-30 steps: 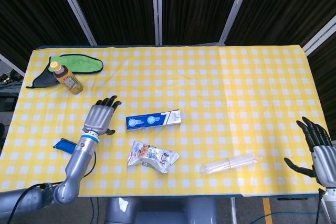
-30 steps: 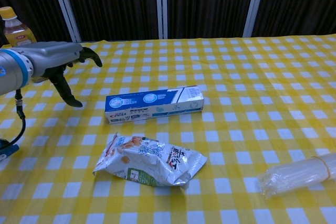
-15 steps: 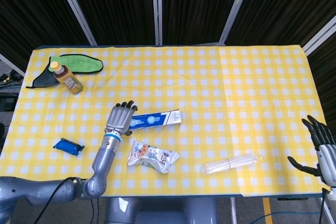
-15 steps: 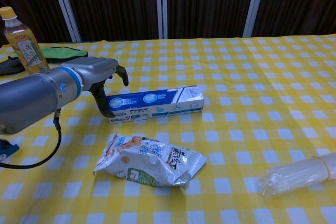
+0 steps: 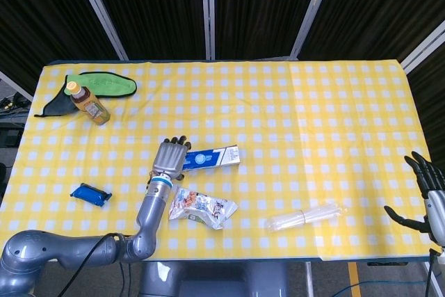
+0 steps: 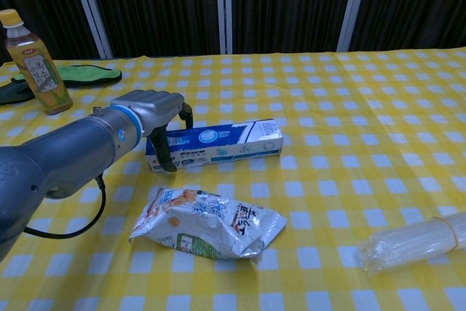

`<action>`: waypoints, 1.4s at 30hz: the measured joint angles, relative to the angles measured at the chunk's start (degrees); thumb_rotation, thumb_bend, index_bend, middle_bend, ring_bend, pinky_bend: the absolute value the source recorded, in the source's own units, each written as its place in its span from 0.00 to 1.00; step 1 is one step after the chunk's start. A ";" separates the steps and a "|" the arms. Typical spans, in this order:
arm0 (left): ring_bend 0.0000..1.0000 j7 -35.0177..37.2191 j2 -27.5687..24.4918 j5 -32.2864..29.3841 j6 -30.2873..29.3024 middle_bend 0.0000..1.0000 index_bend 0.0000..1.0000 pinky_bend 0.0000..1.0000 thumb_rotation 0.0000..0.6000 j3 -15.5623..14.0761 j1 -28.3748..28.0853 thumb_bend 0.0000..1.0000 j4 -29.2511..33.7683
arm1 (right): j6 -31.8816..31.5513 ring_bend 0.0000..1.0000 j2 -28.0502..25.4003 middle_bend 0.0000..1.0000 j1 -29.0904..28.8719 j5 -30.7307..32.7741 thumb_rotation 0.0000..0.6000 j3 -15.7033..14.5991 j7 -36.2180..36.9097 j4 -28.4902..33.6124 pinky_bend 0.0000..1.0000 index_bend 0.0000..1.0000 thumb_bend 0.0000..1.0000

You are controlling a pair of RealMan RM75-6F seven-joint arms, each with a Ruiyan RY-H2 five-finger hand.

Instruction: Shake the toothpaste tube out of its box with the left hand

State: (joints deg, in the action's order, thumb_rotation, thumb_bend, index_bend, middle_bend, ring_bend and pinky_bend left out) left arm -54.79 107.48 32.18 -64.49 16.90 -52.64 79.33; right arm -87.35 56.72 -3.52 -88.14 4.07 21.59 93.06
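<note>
The toothpaste box [image 5: 214, 157] [image 6: 218, 143], white and blue, lies flat on the yellow checked tablecloth, its long side running left to right. My left hand [image 5: 171, 158] [image 6: 156, 109] arches over the box's left end. In the chest view the thumb comes down in front of the box and the fingers curve behind it. The fingers are apart, and no firm grip shows. No tube is visible outside the box. My right hand [image 5: 427, 196] hangs with spread fingers off the table's right front corner, holding nothing.
A crumpled snack bag [image 5: 201, 206] [image 6: 207, 223] lies just in front of the box. A clear plastic roll [image 5: 306, 217] [image 6: 415, 242] sits front right. A tea bottle [image 5: 88, 103] [image 6: 33, 63] and a green cloth [image 5: 104, 85] stand back left. A small blue item [image 5: 90, 194] lies at left.
My left hand has travelled right from open cloth to the box's left end and now straddles it. The right hand has barely moved. The box has not moved.
</note>
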 measured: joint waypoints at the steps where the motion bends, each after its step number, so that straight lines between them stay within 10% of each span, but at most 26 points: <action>1: 0.31 0.26 0.28 0.32 -0.21 0.28 0.45 0.37 1.00 -0.14 -0.05 0.30 -0.30 | 0.00 0.00 -0.01 0.00 0.00 -0.04 1.00 0.00 0.00 0.01 0.00 0.00 0.08; 21: 0.39 8.03 -4.52 15.51 -7.54 0.38 0.56 0.44 1.00 -3.94 4.20 0.41 1.31 | -1.12 0.00 0.00 0.00 0.43 -0.92 1.00 -0.12 -1.56 0.83 0.00 0.00 0.08; 42: 0.38 0.86 -39.58 31.13 -6.06 0.35 0.53 0.41 1.00 -8.77 6.59 0.40 23.22 | -2.71 0.00 0.10 0.00 1.12 -1.86 1.00 -0.23 -3.84 1.84 0.00 0.00 0.08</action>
State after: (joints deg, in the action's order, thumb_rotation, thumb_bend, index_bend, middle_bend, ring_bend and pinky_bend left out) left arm -53.93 67.91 63.30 -70.55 8.13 -46.05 102.55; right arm -90.05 56.82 -2.40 -90.00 3.84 17.74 94.90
